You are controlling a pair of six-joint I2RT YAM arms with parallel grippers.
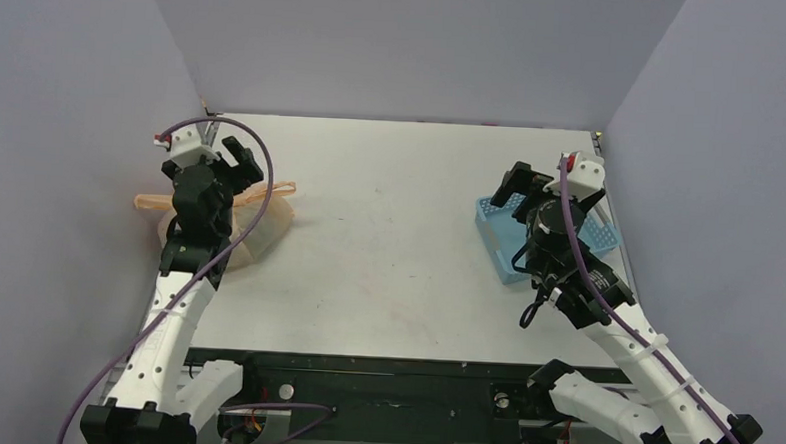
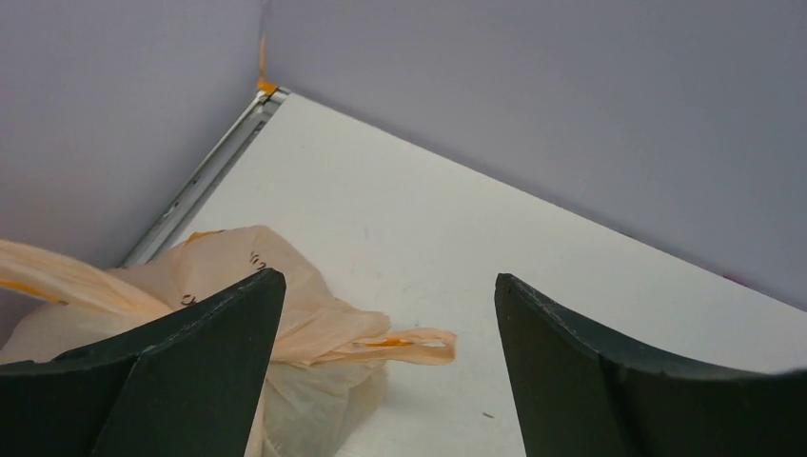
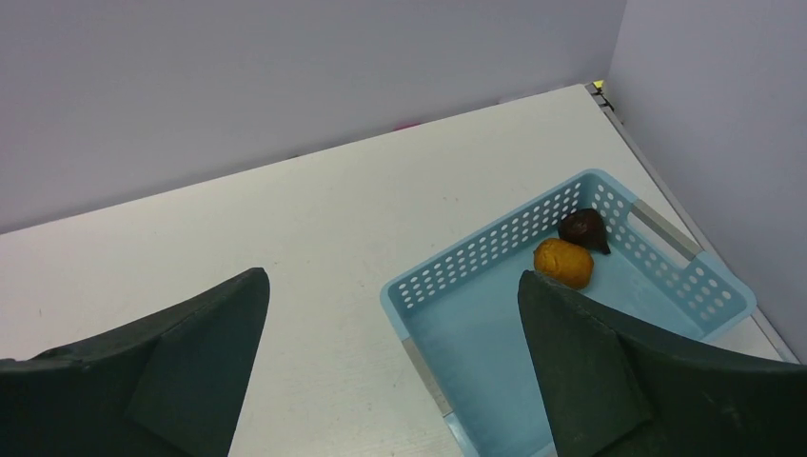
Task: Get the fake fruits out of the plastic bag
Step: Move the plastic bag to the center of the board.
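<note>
Two arms over a matte white worktop (image 1: pixel 389 232) with plain grey-lilac walls around it. The bag (image 1: pixel 269 212) sits at about 9 o'clock on the worktop: thin, crinkly, see-through peach film, slumped into a soft rounded heap with the left arm right over it. One flat handle loop (image 2: pixel 409 347) trails off toward 3 o'clock and sticks out in the air above the surface; it has a small orange-yellow print on it. Can't tell what's inside the bag, since the film is too bunched up and the arm covers a lot of it. The left claw (image 2: pixel 385 281) is spread wide with nothing between its dark, wedge-shaped fingers, hanging well above the bag's crumpled top. Over at 3 o'clock is a light blue basket (image 3: pixel 495 252): hard plastic, rectangular, with rows of small round holes in its walls and a slot handle on the end. Two fruits are tucked together in its 1 o'clock corner, touching: an orange one (image 3: pixel 563 263), roundish with a slightly dull skin, and a dark maroon one (image 3: pixel 582 229), glossy and coming to a point on one side. The right claw (image 3: pixel 392 276) is also splayed fully and holding nothing, hovering above the basket.
</note>
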